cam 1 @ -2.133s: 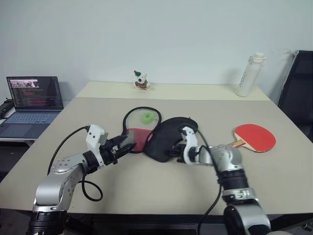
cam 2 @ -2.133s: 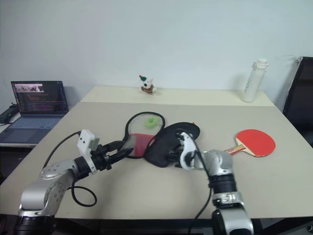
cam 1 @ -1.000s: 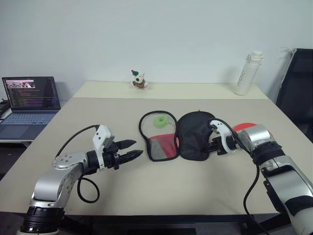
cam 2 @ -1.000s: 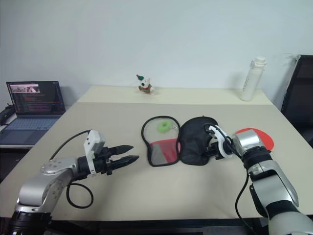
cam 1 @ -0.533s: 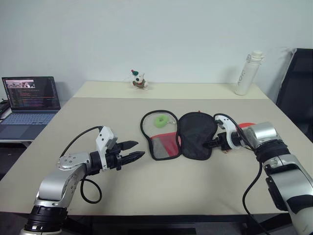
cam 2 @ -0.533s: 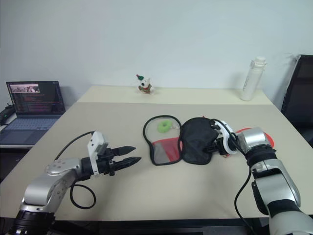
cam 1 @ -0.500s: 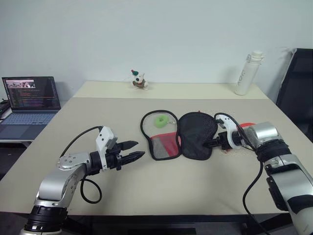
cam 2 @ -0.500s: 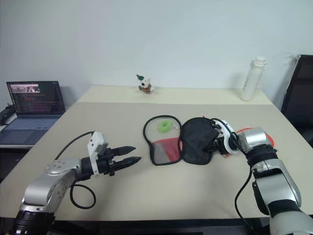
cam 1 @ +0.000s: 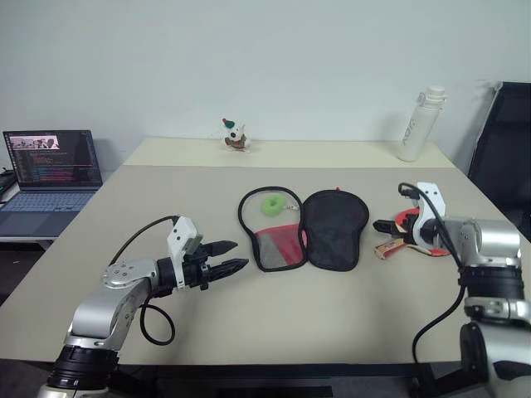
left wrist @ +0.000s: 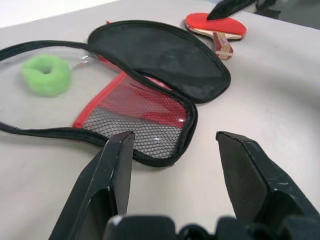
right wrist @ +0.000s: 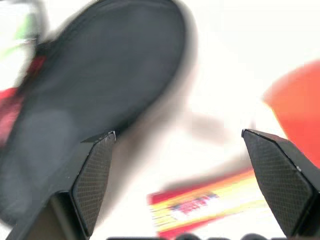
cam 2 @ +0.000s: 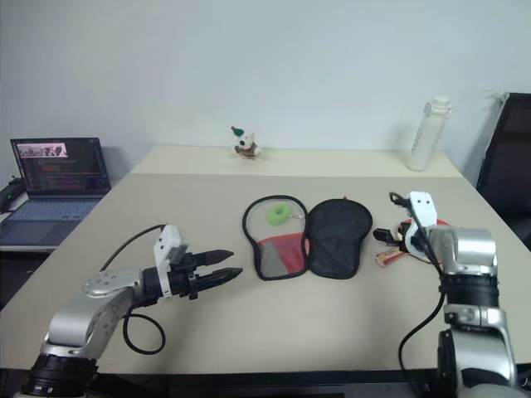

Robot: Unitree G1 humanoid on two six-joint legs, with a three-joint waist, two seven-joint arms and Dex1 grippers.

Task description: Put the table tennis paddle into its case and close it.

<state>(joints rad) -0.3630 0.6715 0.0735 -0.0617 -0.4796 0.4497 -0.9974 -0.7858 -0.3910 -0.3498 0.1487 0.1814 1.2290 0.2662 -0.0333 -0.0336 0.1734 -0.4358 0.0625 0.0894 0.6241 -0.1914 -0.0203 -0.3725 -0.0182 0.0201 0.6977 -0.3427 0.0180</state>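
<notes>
Two halves of the soft black fabric case (cam 1: 311, 228) lie spread flat mid-table, a small green ring (cam 1: 271, 204) inside. Toward the table's right edge, the red-faced wooden-handled paddle (left wrist: 216, 29) rests under the wide-spread right gripper (cam 1: 385, 236). Near the front edge, the left gripper (cam 1: 226, 256) hovers, fingers apart, empty. A white bottle (cam 1: 415, 124), toy figure (cam 1: 235, 133) and laptop (cam 1: 48, 181) stand clear.

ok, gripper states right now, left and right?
Left gripper: open, empty, fingers aimed at the case.
Right gripper: open, empty, above the paddle handle.
</notes>
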